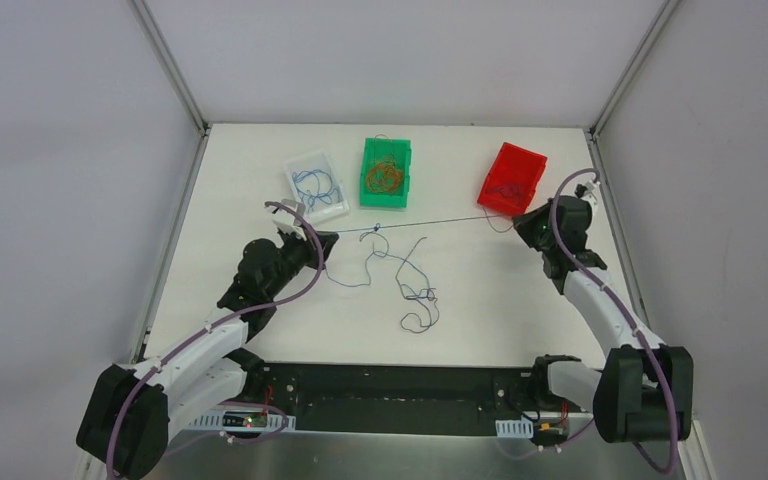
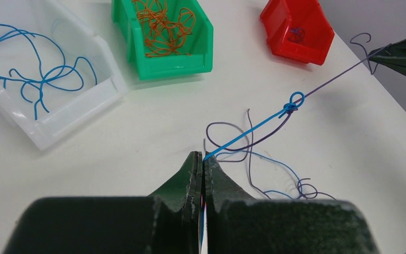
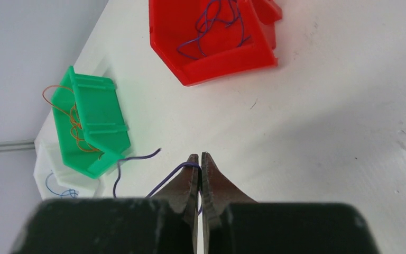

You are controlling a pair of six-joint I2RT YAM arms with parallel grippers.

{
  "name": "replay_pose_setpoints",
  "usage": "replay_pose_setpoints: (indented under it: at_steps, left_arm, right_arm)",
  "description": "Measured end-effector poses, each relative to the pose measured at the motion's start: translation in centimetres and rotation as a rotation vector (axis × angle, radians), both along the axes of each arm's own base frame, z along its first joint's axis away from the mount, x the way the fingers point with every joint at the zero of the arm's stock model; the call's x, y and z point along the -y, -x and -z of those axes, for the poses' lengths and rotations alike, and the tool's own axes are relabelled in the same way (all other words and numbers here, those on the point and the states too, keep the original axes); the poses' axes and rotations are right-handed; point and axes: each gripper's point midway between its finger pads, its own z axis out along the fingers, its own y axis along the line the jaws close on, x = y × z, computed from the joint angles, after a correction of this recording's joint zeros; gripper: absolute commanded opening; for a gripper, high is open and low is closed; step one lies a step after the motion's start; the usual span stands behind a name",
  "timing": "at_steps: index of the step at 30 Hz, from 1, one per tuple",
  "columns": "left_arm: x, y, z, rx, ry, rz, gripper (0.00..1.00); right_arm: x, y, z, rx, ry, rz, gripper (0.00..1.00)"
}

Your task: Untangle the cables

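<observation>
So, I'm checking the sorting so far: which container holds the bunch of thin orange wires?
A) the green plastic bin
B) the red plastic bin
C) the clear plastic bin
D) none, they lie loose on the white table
A: the thin orange wires sit bunched inside the green plastic bin, while the clear plastic bin holds thin blue wires and the red plastic bin thin purple wires.

A flat white rectangular bench (image 1: 520, 300) sits enclosed by plain pale grey wall panels (image 1: 390, 55) on its left, far and right. Slim silver metal posts (image 1: 169, 65) rise from both far corners under soft, even light.
</observation>
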Motion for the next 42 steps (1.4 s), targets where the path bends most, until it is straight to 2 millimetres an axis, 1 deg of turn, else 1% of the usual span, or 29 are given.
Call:
replay_pose_setpoints:
  at_steps: [2,6,7,9,12,15,16,18,19,20,21,22,25,26,27,29,32,33,34,36,39,42]
  left_arm:
    - [-0.2,0.0,0.2,-0.011,0.000,-0.012,0.00]
    - [0.4,0.6,0.2,-0.026,0.022,0.005,0.00]
    - [0.5,0.7,0.2,-0.031,0.030,0.005,0.00]
    - [0.5,0.8,0.4,-0.044,0.035,0.002,0.00]
    - [0.4,0.8,0.8,-0.060,0.032,-0.001,0.00]
    - [0.7,0.8,0.7,-0.052,0.029,0.017,0.00]
    - [0.8,0.7,0.8,-0.051,0.029,0.030,0.00]
    - [1.1,0.3,1.5,-0.069,0.015,0.058,0.00]
    - [1.1,0.1,1.9,-0.079,0.008,0.064,0.00]
    - [1.2,-0.1,2.4,-0.094,0.000,0.075,0.00]
    - [1.3,-0.3,2.8,-0.106,-0.005,0.086,0.00]
    - [1.5,-0.3,3.1,-0.115,-0.006,0.100,0.00]
    - [2.4,0.1,3.2,-0.117,0.002,0.159,0.00]
    - [2.6,0.2,3.0,-0.112,0.005,0.170,0.00]
    - [2.9,0.3,2.7,-0.099,0.011,0.186,0.00]
    - [3.0,0.2,2.2,-0.081,0.017,0.197,0.00]
    - [3.3,0.4,1.8,-0.066,0.023,0.213,0.00]
    - [3.3,0.4,1.7,-0.065,0.024,0.214,0.00]
    - [3.3,0.4,1.7,-0.063,0.024,0.215,0.00]
    - [3.3,0.4,1.5,-0.058,0.026,0.216,0.00]
    - [3.3,0.4,1.4,-0.054,0.027,0.216,0.00]
    - [3.3,0.5,1.3,-0.053,0.028,0.216,0.00]
  right_arm:
    - [0.6,0.5,-0.2,-0.008,-0.035,0.034,0.00]
    - [3.6,2.0,-0.6,-0.016,-0.163,0.151,0.00]
    - [4.7,2.7,-0.3,-0.027,-0.205,0.202,0.00]
    - [6.1,3.8,0.3,-0.048,-0.243,0.277,0.00]
    - [6.9,4.8,1.1,-0.069,-0.265,0.317,0.00]
    - [6.8,4.8,0.8,-0.056,-0.256,0.291,0.00]
    - [6.8,4.6,0.5,-0.044,-0.244,0.278,0.14]
    - [6.0,4.2,-0.2,-0.011,-0.194,0.213,0.67]
    - [5.5,3.9,-0.5,-0.002,-0.176,0.185,0.85]
    - [4.8,3.7,-0.6,-0.011,-0.138,0.147,0.91]
    - [3.7,3.3,-1.1,-0.022,-0.101,0.093,0.92]
    - [2.1,2.7,-1.8,-0.031,-0.063,0.023,0.91]
    - [-3.4,0.9,-4.1,-0.014,0.025,-0.190,0.84]
    - [-4.8,0.8,-4.3,-0.005,0.038,-0.237,0.81]
    - [-7.0,1.3,-4.3,0.007,0.050,-0.310,0.77]
    - [-9.9,2.4,-3.8,0.014,0.048,-0.405,0.72]
    - [-14.6,4.4,-2.0,0.001,0.031,-0.552,0.67]
    - [-15.2,4.7,-1.6,-0.006,0.029,-0.570,0.67]
    - [-17.3,5.5,-0.4,-0.024,0.023,-0.623,0.66]
    - [-20.0,6.4,1.0,-0.045,0.010,-0.682,0.65]
    - [-23.1,7.4,2.4,-0.048,-0.018,-0.731,0.69]
    - [-25.7,7.8,3.6,-0.046,-0.039,-0.742,0.69]
